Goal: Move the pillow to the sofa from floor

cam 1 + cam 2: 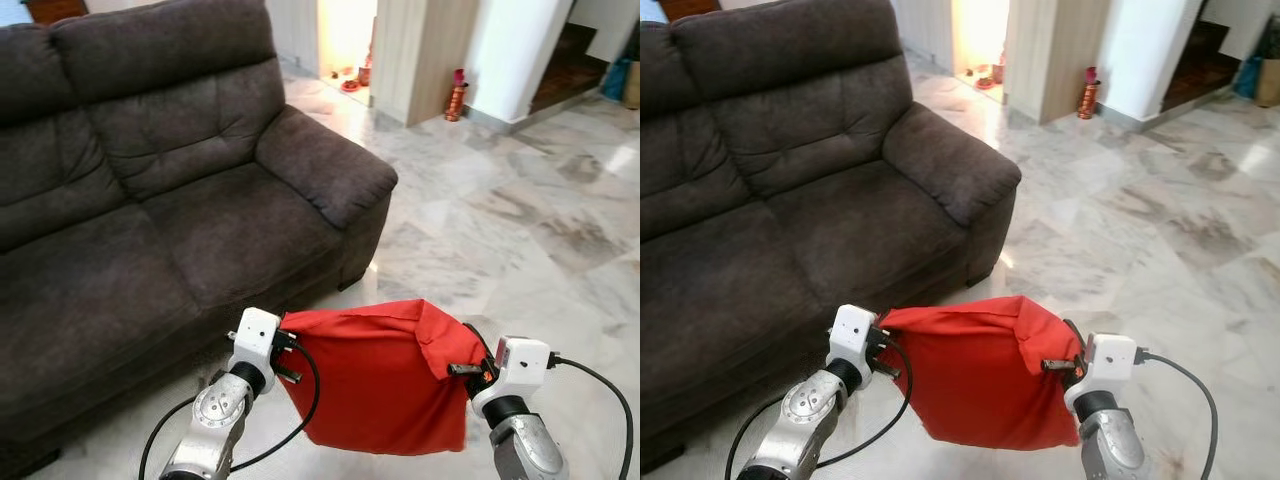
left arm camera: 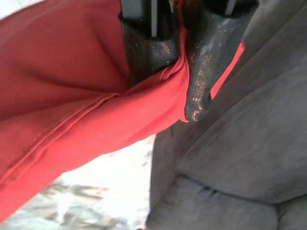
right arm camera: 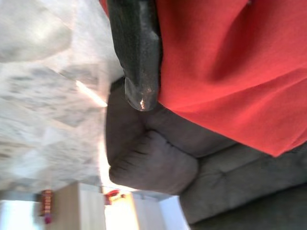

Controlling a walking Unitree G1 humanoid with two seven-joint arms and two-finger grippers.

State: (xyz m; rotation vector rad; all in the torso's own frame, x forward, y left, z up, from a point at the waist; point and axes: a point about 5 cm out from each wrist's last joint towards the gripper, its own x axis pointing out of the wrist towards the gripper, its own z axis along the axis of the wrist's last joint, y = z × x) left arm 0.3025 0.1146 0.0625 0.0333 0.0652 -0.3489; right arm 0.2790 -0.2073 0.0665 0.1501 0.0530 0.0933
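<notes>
left gripper pinches red pillow corner | right gripper holds other corner | sofa far left | thin pinch could slip, dropping pillow

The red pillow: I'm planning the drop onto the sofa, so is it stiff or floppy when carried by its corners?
Likely floppy: the red pillow sags between the left gripper and right gripper. Its fabric bunches where pinched, so probably soft and light.

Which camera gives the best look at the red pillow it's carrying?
The left eye view: the whole red pillow hangs between the left end effector and right end effector. The right eye view matches it. Both wrist views catch just pinched red cloth.
</notes>
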